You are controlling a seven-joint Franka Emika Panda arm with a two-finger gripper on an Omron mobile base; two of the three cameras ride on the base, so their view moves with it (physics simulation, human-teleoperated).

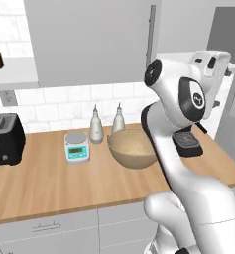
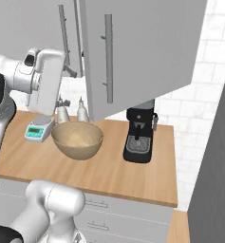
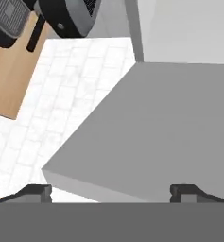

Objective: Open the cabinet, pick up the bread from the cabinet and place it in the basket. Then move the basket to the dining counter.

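The gripper [image 3: 111, 191] stands with its tips wide apart and holds nothing, just left of the grey door of the cabinet [image 2: 142, 47], which fills the upper middle of the right base view. Its long bar handle [image 2: 108, 57] looks rigid and smooth, best grasped mid-length. The basket [image 1: 132, 148] sits centre frame on the wooden table [image 1: 49, 183], probably light and stiff. White tiles back the table.

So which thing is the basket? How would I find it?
Look at the long wooden counter under the grey wall cabinet. Near its middle, in front of two small white bottles and right of the little kitchen scale, sits the basket. It is the only big round tan bowl shape there, speckled inside.
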